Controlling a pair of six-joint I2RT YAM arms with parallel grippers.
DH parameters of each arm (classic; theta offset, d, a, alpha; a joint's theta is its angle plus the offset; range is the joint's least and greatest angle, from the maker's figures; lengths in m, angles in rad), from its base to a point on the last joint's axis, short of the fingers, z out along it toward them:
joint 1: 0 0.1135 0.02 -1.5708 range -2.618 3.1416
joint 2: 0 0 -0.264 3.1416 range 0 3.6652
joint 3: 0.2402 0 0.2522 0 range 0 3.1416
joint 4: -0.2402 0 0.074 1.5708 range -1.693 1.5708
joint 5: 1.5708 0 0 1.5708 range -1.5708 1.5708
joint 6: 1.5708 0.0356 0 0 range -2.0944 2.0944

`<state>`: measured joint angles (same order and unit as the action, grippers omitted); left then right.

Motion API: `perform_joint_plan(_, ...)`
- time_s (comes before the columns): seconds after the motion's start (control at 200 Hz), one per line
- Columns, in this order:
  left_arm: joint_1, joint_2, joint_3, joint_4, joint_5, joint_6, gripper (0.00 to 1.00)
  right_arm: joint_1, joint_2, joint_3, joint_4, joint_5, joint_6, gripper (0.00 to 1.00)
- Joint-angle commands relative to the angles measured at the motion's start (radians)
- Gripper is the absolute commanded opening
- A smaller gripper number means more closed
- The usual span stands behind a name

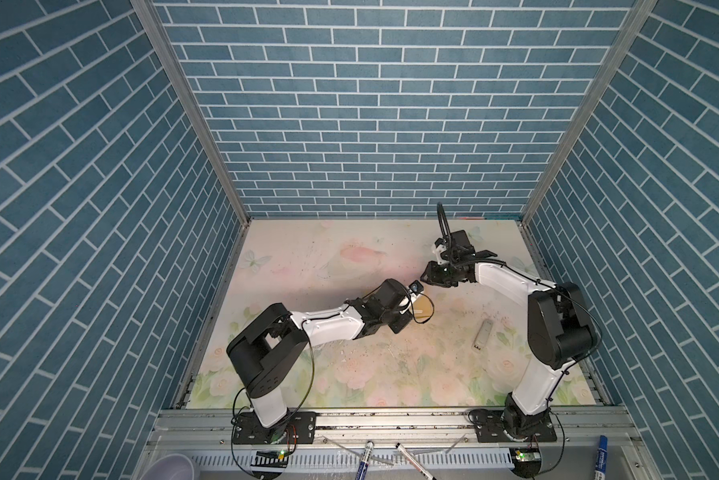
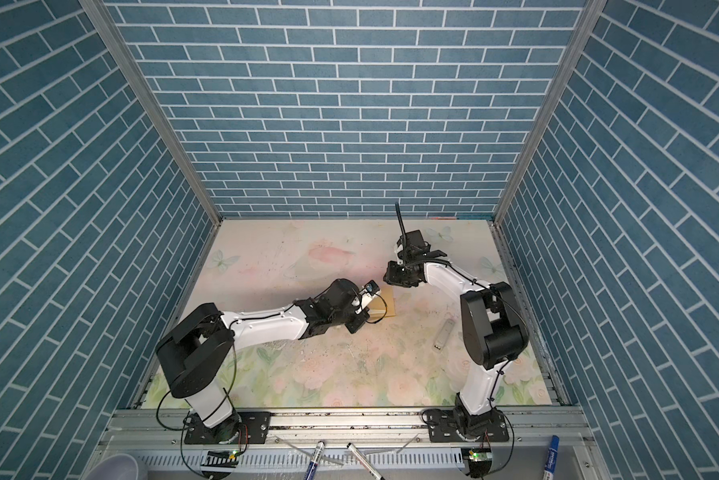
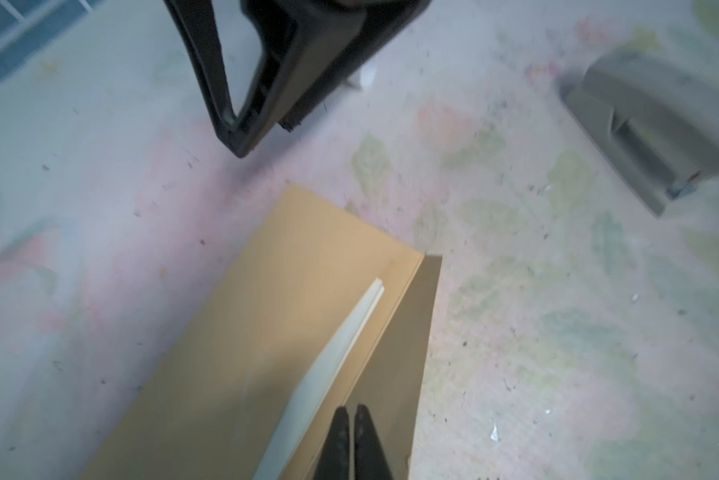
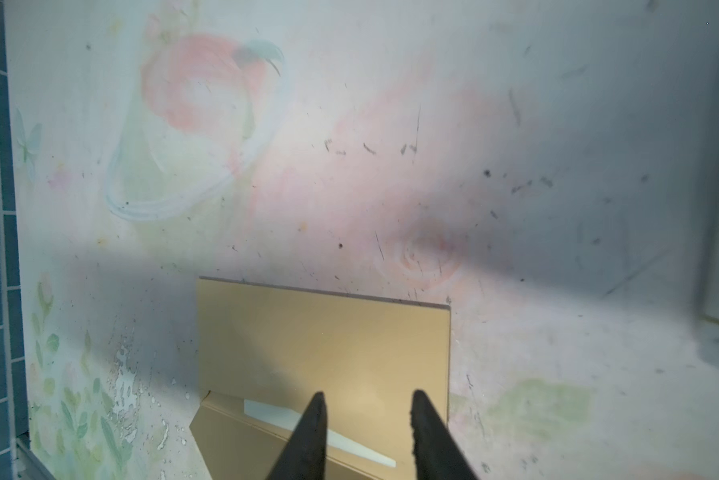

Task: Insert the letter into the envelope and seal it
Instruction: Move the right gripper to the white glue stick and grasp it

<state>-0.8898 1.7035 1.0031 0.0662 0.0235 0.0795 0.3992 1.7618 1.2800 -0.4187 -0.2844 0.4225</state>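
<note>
- Left wrist view: my left claw [image 3: 351,413] has its fingers almost pressed together, with only a thin slit between them and nothing in it. It sits over the envelope [image 3: 274,291], which lies flat on the flowered table [image 3: 100,208]. A pale strip of the letter [image 3: 310,386] lies on the tan paper, beside the fold of the darker flap. My right claw [image 3: 266,133] hangs past the envelope's far corner, and a grey object [image 3: 657,137] lies well apart.
- Right wrist view: my right claw [image 4: 368,401] is spread, with nothing between its fingers, over the envelope [image 4: 324,332]. The letter [image 4: 274,411] peeks out as a white sliver at the flap.
- In both top views the envelope [image 1: 426,309] [image 2: 387,305] lies near the table's middle, mostly covered by my left wrist. The letter is hidden there, and I cannot tell how far either claw is spread.
</note>
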Motion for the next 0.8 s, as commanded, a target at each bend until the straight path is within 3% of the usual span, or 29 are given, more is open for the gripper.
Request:
perform_joint_plan(0.0, 0.001, -0.053, 0.031, -0.005, -0.053, 0.011, 0.17, -0.016, -0.075, 0.080, -0.095, 0.126, -0.095, 0.47)
perform_joint_plan(0.31, 0.014, -0.182, 0.037, -0.027, -0.102, 0.005, 0.49, -0.084, 0.000, 0.247, -0.262, 0.323, -0.206, 0.70)
perform_joint_plan(0.525, 0.032, -0.248, -0.001, -0.020, -0.145, -0.053, 0.65, -0.103, 0.159, 0.387, -0.361, 0.387, -0.226, 0.71)
perform_joint_plan(0.69, 0.043, -0.271, -0.008, -0.048, -0.180, -0.087, 0.85, -0.111, 0.284, 0.496, -0.431, 0.404, -0.228, 0.71)
perform_joint_plan(0.76, 0.045, -0.275, -0.012, -0.053, -0.193, -0.096, 0.99, -0.114, 0.324, 0.521, -0.442, 0.409, -0.224, 0.71)
perform_joint_plan(0.795, 0.046, -0.277, -0.015, -0.053, -0.198, -0.099, 1.00, -0.116, 0.340, 0.528, -0.445, 0.405, -0.220, 0.71)
